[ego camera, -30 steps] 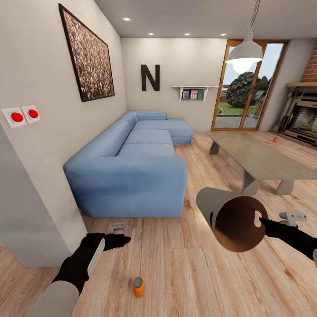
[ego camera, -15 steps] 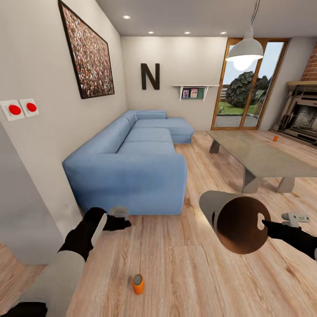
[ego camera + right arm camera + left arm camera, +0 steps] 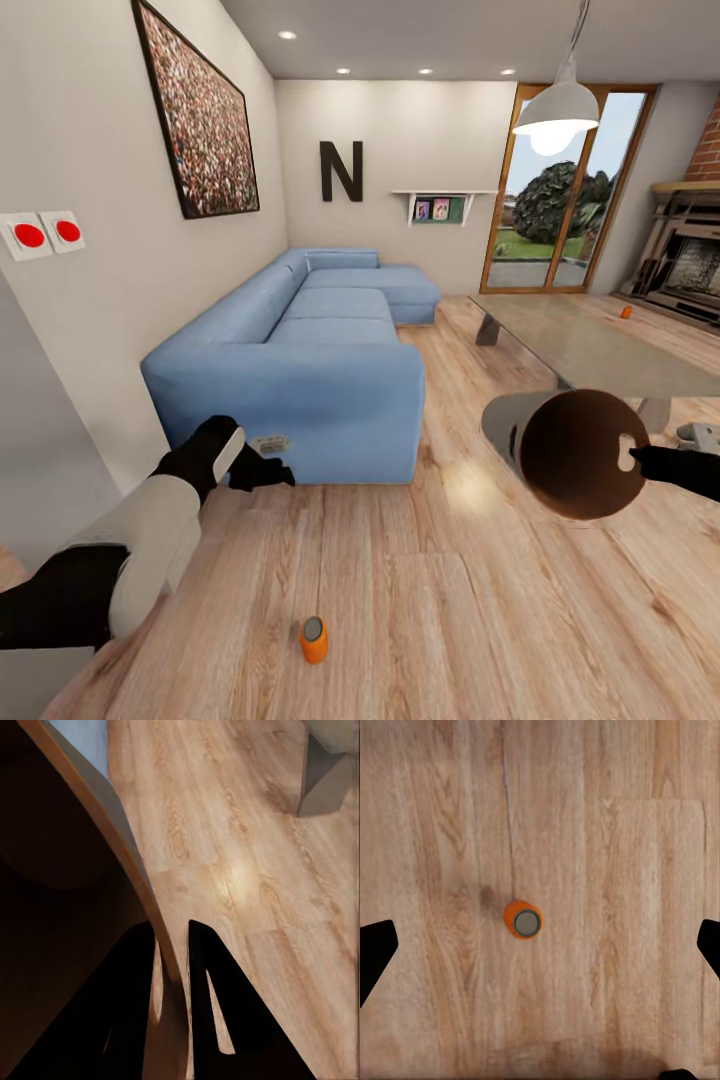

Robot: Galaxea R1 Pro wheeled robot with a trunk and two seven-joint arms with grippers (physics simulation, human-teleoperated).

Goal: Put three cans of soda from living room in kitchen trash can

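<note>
Two small orange soda cans are in sight: one orange can with a silver top (image 3: 314, 640) stands upright on the light wood plank floor (image 3: 420, 610) close in front of the robot, and a second orange can (image 3: 625, 313) sits far off on the floor near the red brick fireplace (image 3: 690, 255). From the left wrist view the near can (image 3: 523, 922) lies straight below, between the two dark fingertips (image 3: 375, 949), which stand wide apart and well clear of it, so I judge the left gripper (image 3: 272, 460), hovering near the base of the blue sofa (image 3: 300, 380), is lined up for a drop onto the can.

Off to the right, the round tapered grey bin with its coppery brown inside (image 3: 580, 455) hangs in the air tipped on its side, mouth towards the robot. The right gripper (image 3: 174, 971) is clamped together on the rim, one finger inside the wall and one outside (right by the oval handle slot). Carried like that, it is probably meant as a ready receptacle for each can. A low grey table (image 3: 590, 350) stands beyond it.
</note>
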